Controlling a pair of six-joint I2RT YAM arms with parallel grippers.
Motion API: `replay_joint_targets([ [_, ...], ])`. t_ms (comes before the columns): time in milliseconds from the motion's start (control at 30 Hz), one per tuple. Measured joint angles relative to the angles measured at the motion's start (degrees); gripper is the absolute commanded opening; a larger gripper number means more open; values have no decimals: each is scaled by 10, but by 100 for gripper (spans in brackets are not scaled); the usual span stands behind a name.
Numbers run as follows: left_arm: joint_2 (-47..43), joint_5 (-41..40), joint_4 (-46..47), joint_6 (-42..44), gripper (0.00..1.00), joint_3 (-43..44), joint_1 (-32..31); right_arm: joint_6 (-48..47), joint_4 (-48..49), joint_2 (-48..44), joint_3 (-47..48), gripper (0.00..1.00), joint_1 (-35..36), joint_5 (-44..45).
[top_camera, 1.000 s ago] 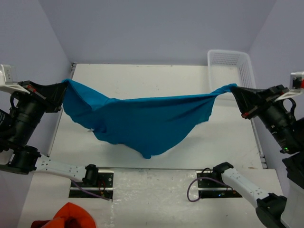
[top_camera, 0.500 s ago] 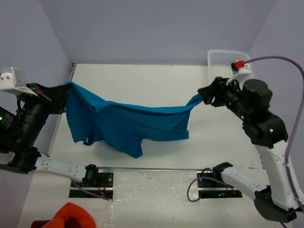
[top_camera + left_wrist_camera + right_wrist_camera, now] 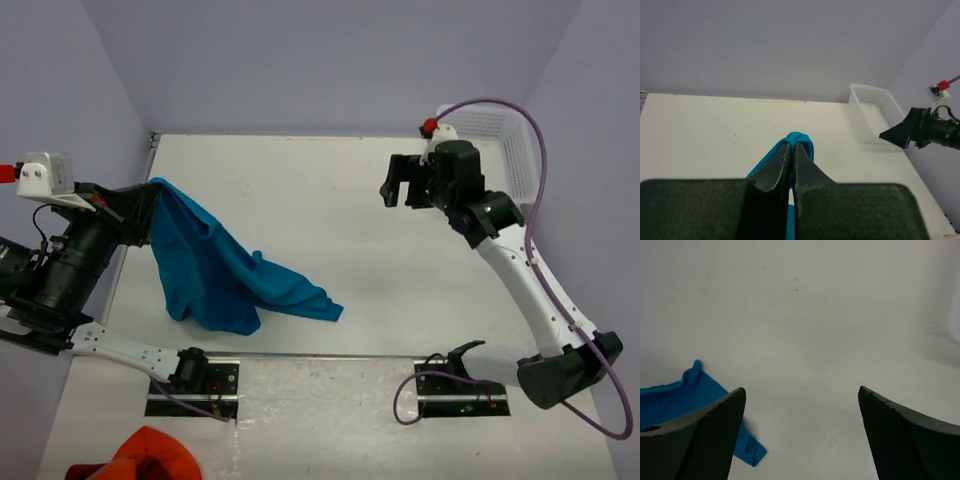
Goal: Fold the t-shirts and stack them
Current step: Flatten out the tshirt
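Observation:
A teal-blue t-shirt [image 3: 215, 270] hangs from my left gripper [image 3: 152, 190] at the left side of the white table and trails down onto it, ending in a crumpled tail near the front middle. In the left wrist view the black fingers [image 3: 777, 165] are shut on a fold of the t-shirt [image 3: 801, 139]. My right gripper [image 3: 398, 186] hovers high over the back right of the table, open and empty. Its wrist view shows wide-apart fingers [image 3: 715, 430] above bare table, with the t-shirt [image 3: 675, 397] at lower left.
A white mesh basket [image 3: 480, 135] stands at the table's back right corner, also in the left wrist view as the basket [image 3: 872, 115]. An orange-red bunched cloth [image 3: 145, 455] lies off the table at front left. Purple-grey walls close in on three sides.
My right gripper has opened and let go of the t-shirt, then swung inward and down. The stretched t-shirt has collapsed and now hangs from the left gripper alone.

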Motion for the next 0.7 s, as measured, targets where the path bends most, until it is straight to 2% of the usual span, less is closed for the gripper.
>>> replay_joint_targets([
  [133,0,0,17,3,0,-10,-16,-2,37,-8,-105,73,22,-32],
  [300,-21,2,59,8,0,-80,-23,5,89,78,-153,70,101,-75],
  [367,-40,1,93,17,0,-133,-31,12,116,119,-159,63,137,-90],
  [433,-53,0,128,28,0,-174,-40,20,140,144,-172,49,159,-108],
  [467,-58,0,146,30,0,-194,-43,23,150,155,-178,47,163,-119],
  [533,-66,1,174,33,0,-225,-46,31,167,182,-181,53,165,-138],
  [567,-70,0,185,33,0,-238,-47,35,180,199,-181,60,163,-150],
  [600,-73,0,193,33,0,-248,-49,39,189,214,-181,73,163,-159],
  [700,-78,0,209,32,0,-264,-52,45,205,267,-169,80,160,-191],
])
